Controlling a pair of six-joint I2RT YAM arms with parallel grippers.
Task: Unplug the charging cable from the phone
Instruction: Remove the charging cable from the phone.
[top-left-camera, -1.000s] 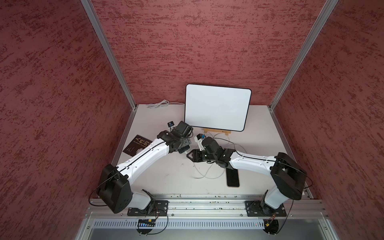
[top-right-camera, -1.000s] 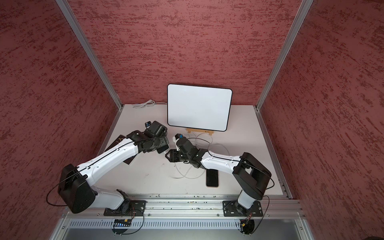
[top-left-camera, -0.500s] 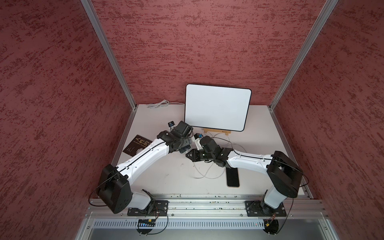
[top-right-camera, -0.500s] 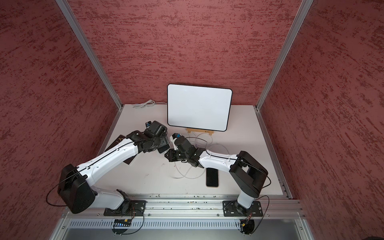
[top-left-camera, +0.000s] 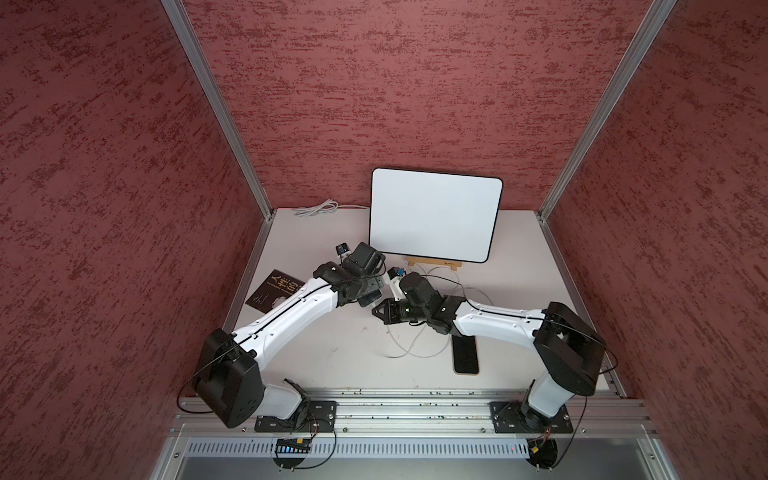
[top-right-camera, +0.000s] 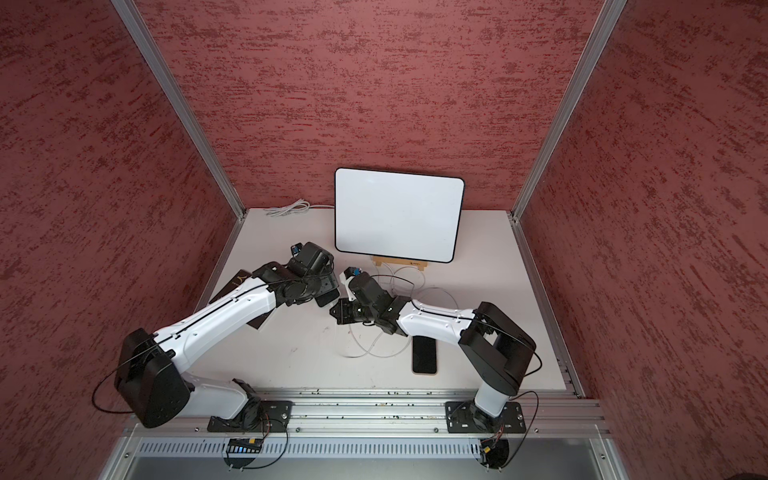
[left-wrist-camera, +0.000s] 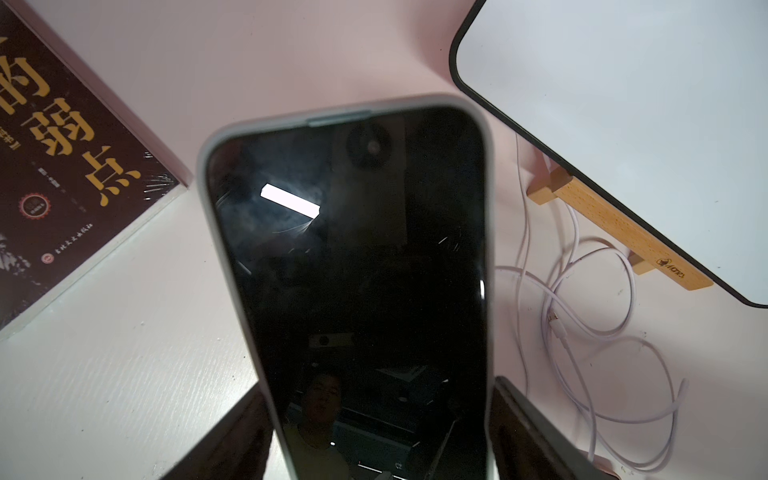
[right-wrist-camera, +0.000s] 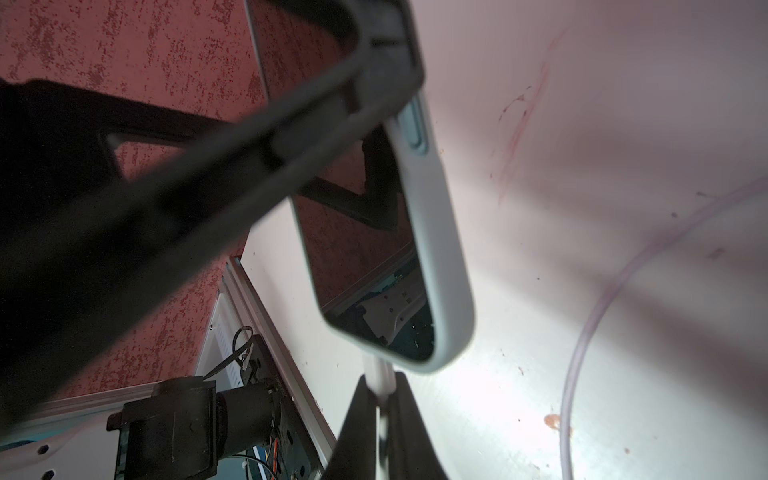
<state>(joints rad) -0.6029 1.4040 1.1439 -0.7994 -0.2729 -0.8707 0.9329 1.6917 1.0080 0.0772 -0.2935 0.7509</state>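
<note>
The phone (left-wrist-camera: 353, 249), dark-screened in a pale grey case, is held above the table by my left gripper (left-wrist-camera: 378, 388), whose fingers (left-wrist-camera: 523, 419) press on its two long sides. In both top views it is mostly hidden under that gripper (top-left-camera: 365, 291) (top-right-camera: 322, 293). The charging cable's white plug (right-wrist-camera: 379, 374) sticks out of the phone's end (right-wrist-camera: 432, 353). My right gripper (right-wrist-camera: 383, 388) is shut on that plug. In a top view the right gripper (top-left-camera: 379, 311) sits just right of the left one, and the white cable (top-left-camera: 409, 349) trails from it in loops on the table.
A white board (top-left-camera: 434, 220) leans on a wooden stand (top-left-camera: 434, 262) at the back. A dark book (top-left-camera: 276, 291) lies at the left edge under my left arm. A second black phone (top-left-camera: 465, 355) lies flat near the front right. More white cable lies by the stand (left-wrist-camera: 582, 299) and at the back left (top-left-camera: 318, 208).
My right gripper has moved a little left to the phone's end and shut on the plug. The left arm and the phone have stayed put.
</note>
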